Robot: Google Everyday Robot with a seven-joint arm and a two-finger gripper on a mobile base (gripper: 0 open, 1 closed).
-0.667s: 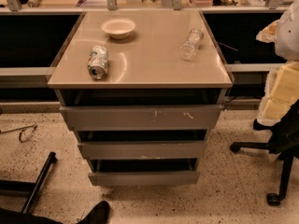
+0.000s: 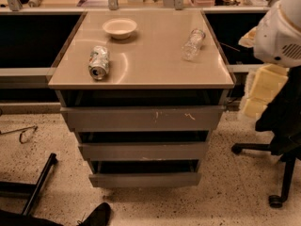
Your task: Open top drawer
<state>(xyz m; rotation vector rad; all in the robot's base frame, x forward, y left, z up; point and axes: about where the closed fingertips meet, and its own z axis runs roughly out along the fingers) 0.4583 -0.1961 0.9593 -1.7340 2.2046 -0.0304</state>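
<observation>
The top drawer (image 2: pixel 141 119) is the widest grey front, just under the tan tabletop (image 2: pixel 141 74), with small white scuffs right of centre. A dark gap shows above its front edge. Two narrower grey drawer fronts (image 2: pixel 143 150) sit below it, each with a dark gap above. My white arm (image 2: pixel 282 32) hangs in at the right edge. Its cream-coloured gripper end (image 2: pixel 263 88) is to the right of the cabinet, level with the tabletop edge and not touching the drawer.
On the tabletop lie a white bowl (image 2: pixel 120 28), a crushed can (image 2: pixel 99 62) on its side and a clear plastic bottle (image 2: pixel 194 44) on its side. An office chair base (image 2: pixel 277 173) stands at the right, and black legs (image 2: pixel 40 182) lie on the speckled floor at the left.
My arm at the right edge has shifted slightly to the left. The drawers and tabletop objects have not moved.
</observation>
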